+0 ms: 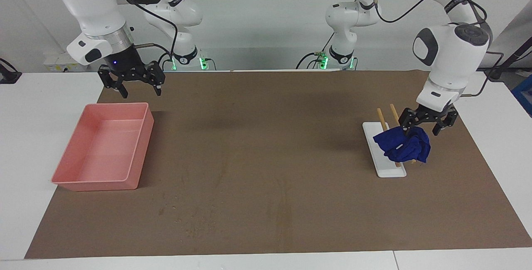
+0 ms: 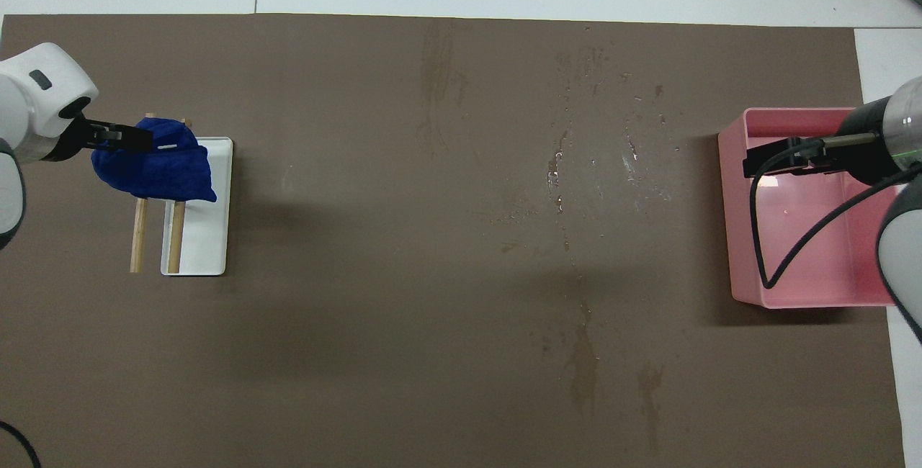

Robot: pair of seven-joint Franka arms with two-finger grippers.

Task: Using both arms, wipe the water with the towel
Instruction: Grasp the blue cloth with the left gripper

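Observation:
The deep-blue towel (image 1: 405, 146) (image 2: 155, 165) hangs crumpled over two wooden rods of a white rack (image 1: 388, 169) (image 2: 205, 237) toward the left arm's end of the table. My left gripper (image 1: 422, 128) (image 2: 115, 135) is open and low over the towel's top, one finger on each side of its upper fold. Whether it touches the cloth I cannot tell. My right gripper (image 1: 139, 83) (image 2: 781, 158) hangs open and waits over the pink tray. Water (image 2: 558, 165) (image 1: 187, 218) shows as drops and dark streaks on the mat's middle.
A pink tray (image 1: 141, 131) (image 2: 726, 223) sits at the right arm's end. A brown mat (image 1: 266, 137) covers most of the white table. The rack's wooden rods (image 1: 380, 116) stick out toward the robots.

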